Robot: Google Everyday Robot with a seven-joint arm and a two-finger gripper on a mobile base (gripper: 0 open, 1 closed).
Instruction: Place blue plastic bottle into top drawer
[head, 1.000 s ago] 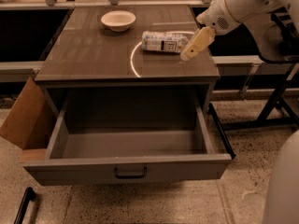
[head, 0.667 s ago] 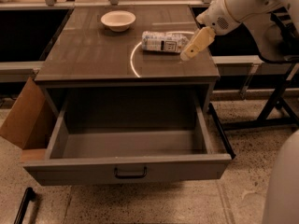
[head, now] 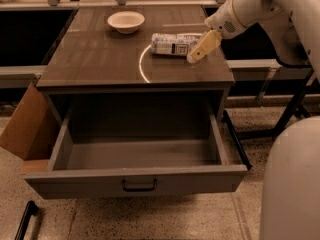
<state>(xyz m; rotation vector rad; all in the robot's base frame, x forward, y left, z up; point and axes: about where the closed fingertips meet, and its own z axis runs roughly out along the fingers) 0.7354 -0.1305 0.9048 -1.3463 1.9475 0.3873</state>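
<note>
The blue plastic bottle (head: 172, 44) lies on its side on the cabinet top, cap end to the right, near the back right. My gripper (head: 201, 48) comes in from the upper right on the white arm and sits over the bottle's cap end, close to it or touching it, low over the top. The top drawer (head: 135, 180) is pulled fully open below the cabinet top; its inside is bare and its dark bar handle faces the front.
A white bowl (head: 126, 21) stands at the back left of the cabinet top (head: 100, 59). A cardboard box (head: 25, 129) leans at the cabinet's left side. Dark table legs (head: 287, 111) stand to the right. A white robot part (head: 292, 184) fills the lower right corner.
</note>
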